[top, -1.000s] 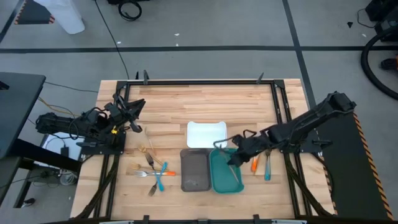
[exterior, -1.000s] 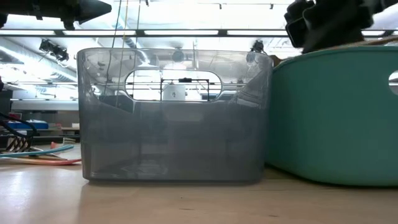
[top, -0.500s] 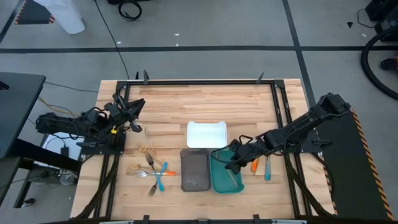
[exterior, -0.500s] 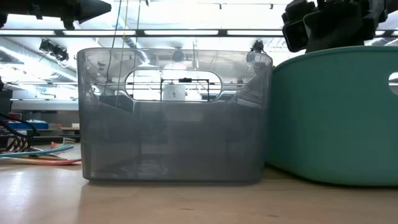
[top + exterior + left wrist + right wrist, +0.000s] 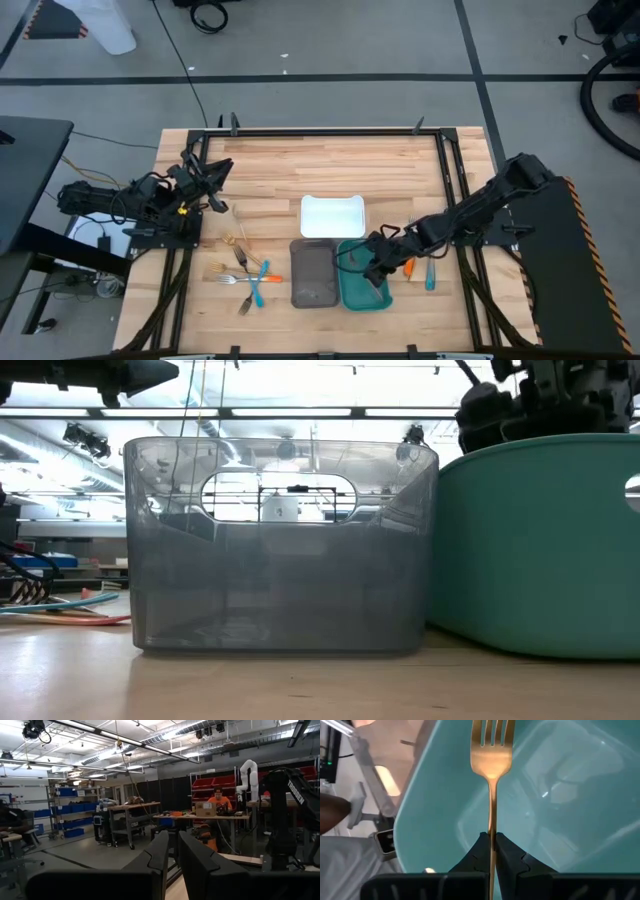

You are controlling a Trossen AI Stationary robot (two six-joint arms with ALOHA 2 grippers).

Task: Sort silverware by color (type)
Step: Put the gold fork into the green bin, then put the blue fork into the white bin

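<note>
Three trays sit together — white (image 5: 332, 215), grey (image 5: 312, 274), teal (image 5: 352, 290) — on the wooden table (image 5: 300, 165).

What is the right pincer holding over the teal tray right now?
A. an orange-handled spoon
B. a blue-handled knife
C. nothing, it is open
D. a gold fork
D: the right wrist view shows the right pincer shut on the thin handle of a gold fork, tines pointing away, with the inside of the teal tray behind it.
</note>
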